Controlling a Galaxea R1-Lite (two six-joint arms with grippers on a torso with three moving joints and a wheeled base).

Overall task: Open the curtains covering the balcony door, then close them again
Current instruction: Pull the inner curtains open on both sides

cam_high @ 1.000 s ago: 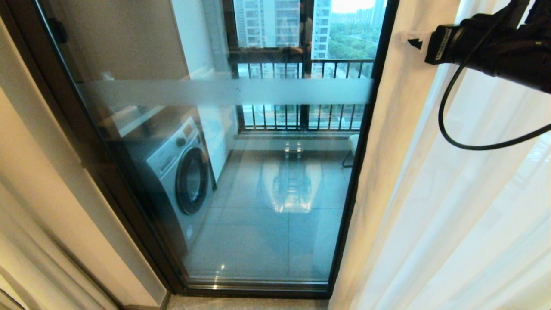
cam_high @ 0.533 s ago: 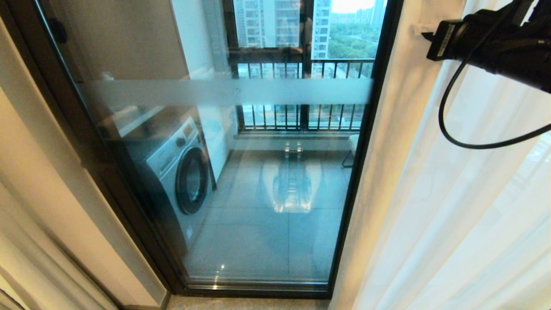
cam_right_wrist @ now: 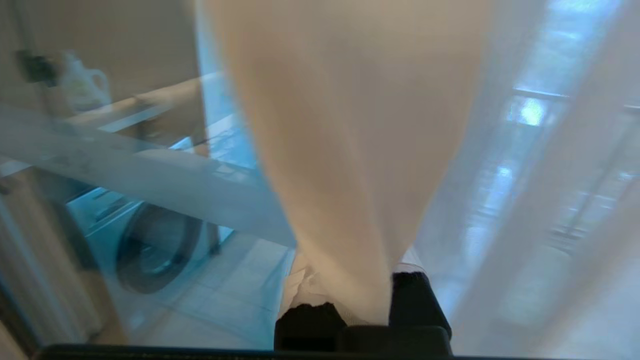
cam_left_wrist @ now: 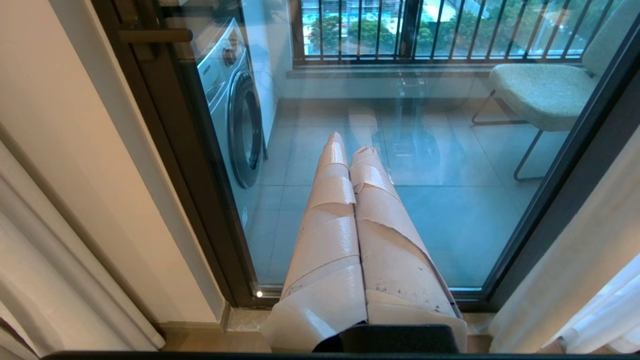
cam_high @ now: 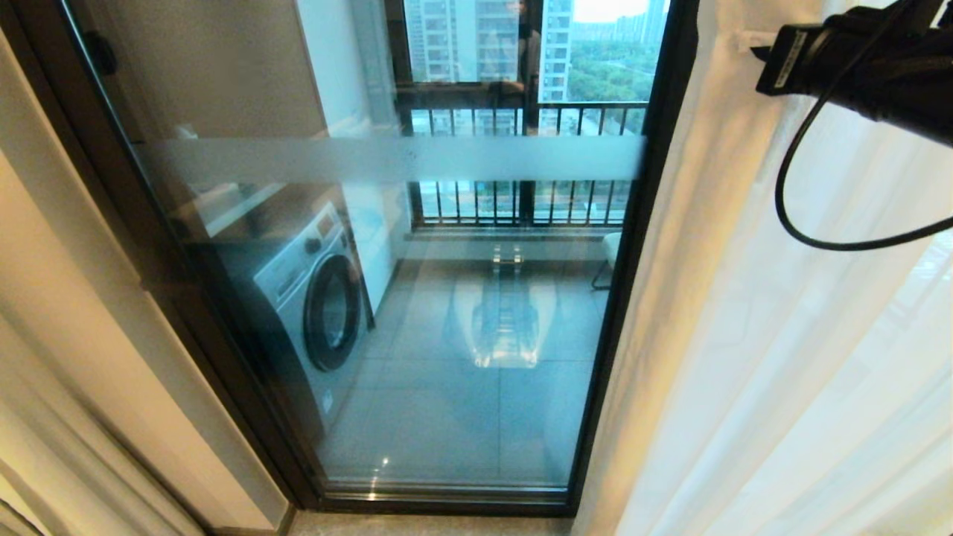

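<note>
The balcony door [cam_high: 447,357] fills the middle of the head view, its glass crossed by a frosted stripe and bare between black frame posts. The cream curtains [cam_high: 692,223] hang bunched along the door's right post. High at the top right, my right gripper [cam_high: 748,41] is shut on the curtains' edge. In the right wrist view the cream curtains [cam_right_wrist: 350,125] run down between the right gripper [cam_right_wrist: 360,285] fingers, pinched tight. My left gripper [cam_left_wrist: 350,147] is shut and empty, parked low and pointing at the door glass [cam_left_wrist: 450,210].
Thin white sheer fabric [cam_high: 819,372] hangs right of the cream panel. Another cream panel [cam_high: 45,432] and a wall stand at the left. Behind the glass are a washing machine [cam_high: 313,298], a barred railing [cam_high: 521,201] and a chair [cam_left_wrist: 540,90]. A black cable [cam_high: 819,242] loops under my right arm.
My right gripper has closed on the curtain edge and moved right, drawing the fabric off the door's right post. The left arm has not moved.
</note>
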